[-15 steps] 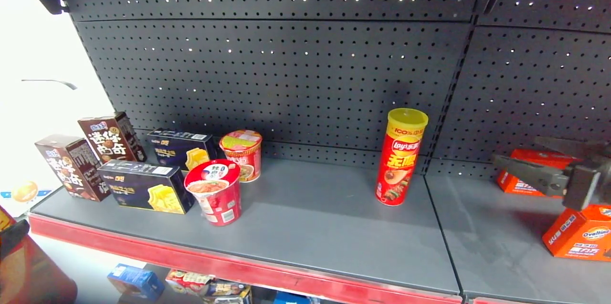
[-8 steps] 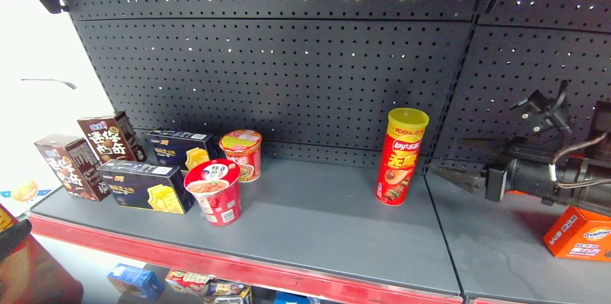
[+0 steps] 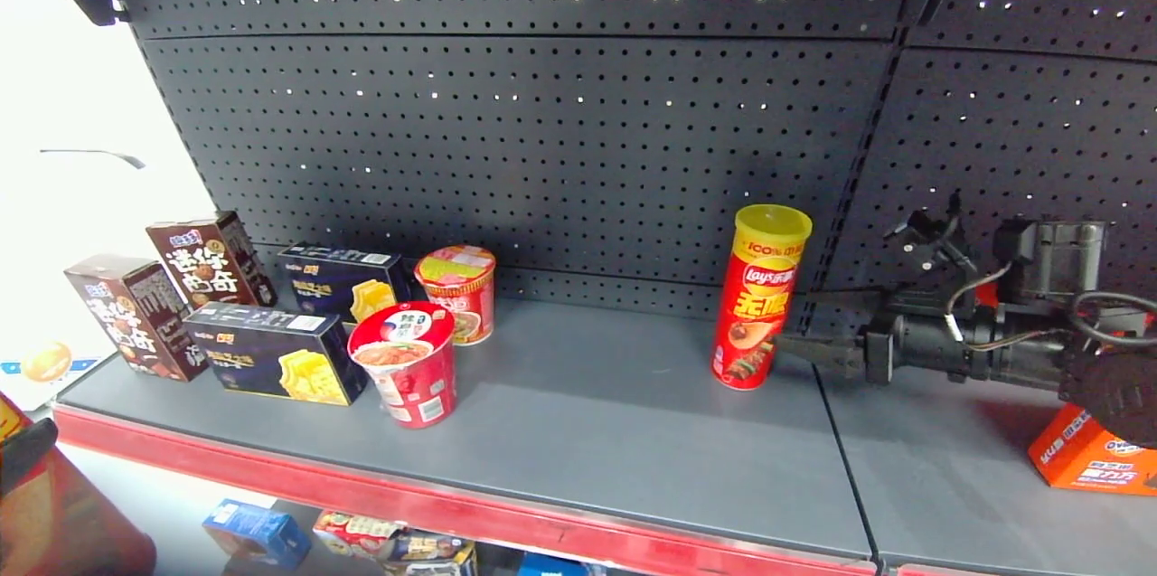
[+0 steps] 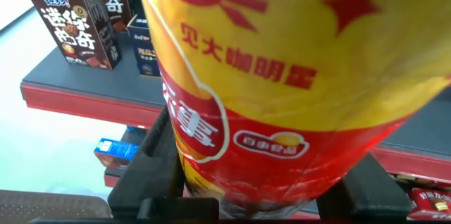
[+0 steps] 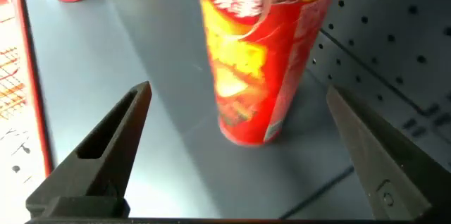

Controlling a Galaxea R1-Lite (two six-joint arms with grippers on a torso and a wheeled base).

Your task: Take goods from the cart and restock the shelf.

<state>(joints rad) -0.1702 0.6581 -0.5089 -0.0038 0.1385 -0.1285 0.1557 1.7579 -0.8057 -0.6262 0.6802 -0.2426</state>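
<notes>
My R jaws are open, just short of chip can [image 5: 261, 55]; a bump cld topple it. L jaws grip red-yellow pack [image 4: 282, 76].

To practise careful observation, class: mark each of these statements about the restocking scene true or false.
1. The chips can stands upright on the shelf. True.
2. The right pincer is clamped shut on the chips can. False: it is open, with one finger on each side of the can.
3. Two noodle cups stand on the shelf. True.
4. The left pincer is empty. False: it holds a yellow-and-red package.
</notes>
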